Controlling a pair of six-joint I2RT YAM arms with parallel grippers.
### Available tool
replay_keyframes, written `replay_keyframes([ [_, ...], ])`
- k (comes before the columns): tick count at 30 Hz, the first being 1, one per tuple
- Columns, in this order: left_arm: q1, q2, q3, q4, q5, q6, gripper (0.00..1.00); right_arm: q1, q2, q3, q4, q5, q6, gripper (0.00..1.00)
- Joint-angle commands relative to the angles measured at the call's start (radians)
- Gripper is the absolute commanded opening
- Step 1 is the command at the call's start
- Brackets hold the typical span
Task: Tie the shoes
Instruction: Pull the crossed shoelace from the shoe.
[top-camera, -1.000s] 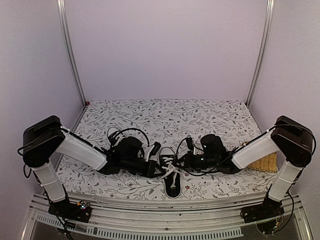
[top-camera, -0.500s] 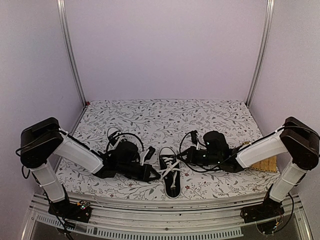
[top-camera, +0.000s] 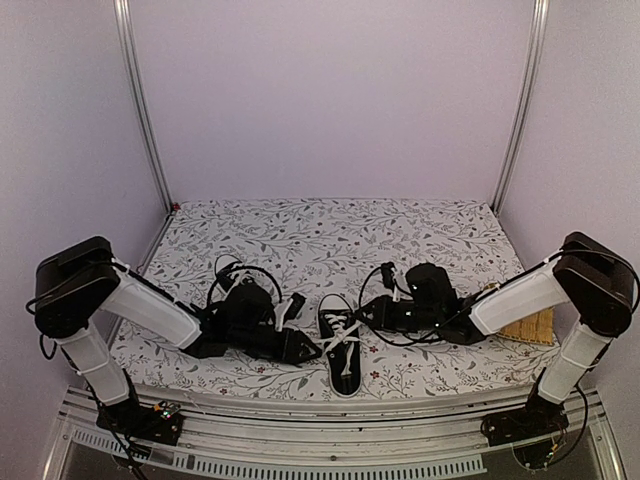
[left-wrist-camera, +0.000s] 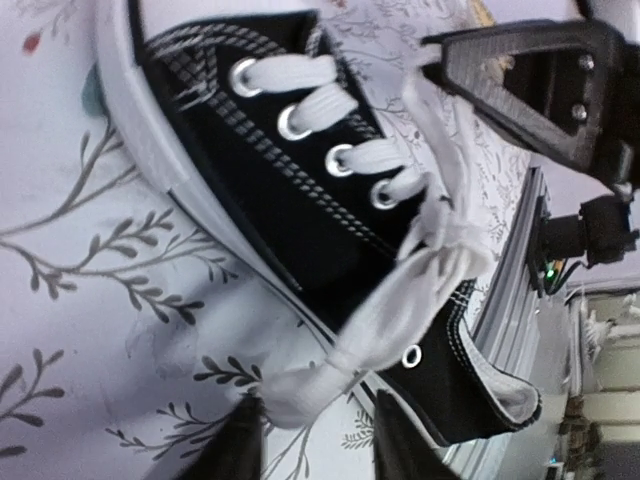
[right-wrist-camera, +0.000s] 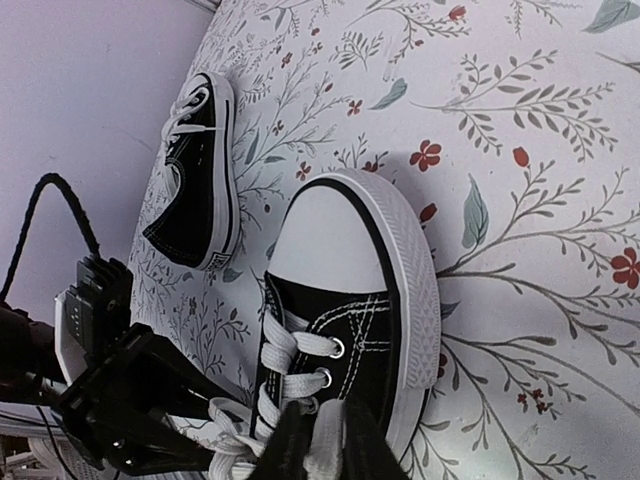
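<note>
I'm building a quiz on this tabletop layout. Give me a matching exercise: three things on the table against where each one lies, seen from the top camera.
Things:
1. fully visible black shoe
2. tan woven mat
3. small red object

Places:
A. far left corner
B. right side, by the right arm
C. middle, near the front edge

Pairs: 1-C, 2-B, 3-A

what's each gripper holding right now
left gripper: open, a lace end lying between its fingers
right gripper: opening, the other lace between its fingers
</note>
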Motion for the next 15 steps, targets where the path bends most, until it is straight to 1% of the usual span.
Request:
replay_keyframes([
  [1, 0.012, -0.101, -0.005, -0.051, -0.039, 0.074, 0.51, -0.013, -0.025, 0.016, 0.03, -0.092, -0.081, 0.32],
  [3, 0.023, -0.152, -0.002, -0.119, -0.081, 0.12, 0.59, -0.016, -0.077, -0.005, 0.018, -0.093, -0.103, 0.49],
  [5, 0.028, -0.192, 0.026, -0.208, -0.118, 0.175, 0.62, -0.026, -0.123, -0.04, 0.006, -0.1, -0.119, 0.58],
  [6, 0.029, -0.203, 0.05, -0.256, -0.133, 0.204, 0.63, -0.029, -0.146, -0.058, 0.0, -0.104, -0.127, 0.6],
  [8, 0.025, -0.207, 0.104, -0.331, -0.147, 0.265, 0.65, -0.029, -0.184, -0.09, -0.005, -0.118, -0.145, 0.64],
  [11, 0.016, -0.171, 0.177, -0.372, -0.116, 0.343, 0.67, -0.029, -0.216, -0.135, 0.006, -0.175, -0.166, 0.66],
  [15, -0.002, -0.093, 0.278, -0.416, -0.072, 0.415, 0.67, -0.028, -0.206, -0.158, 0.034, -0.269, -0.196, 0.64],
])
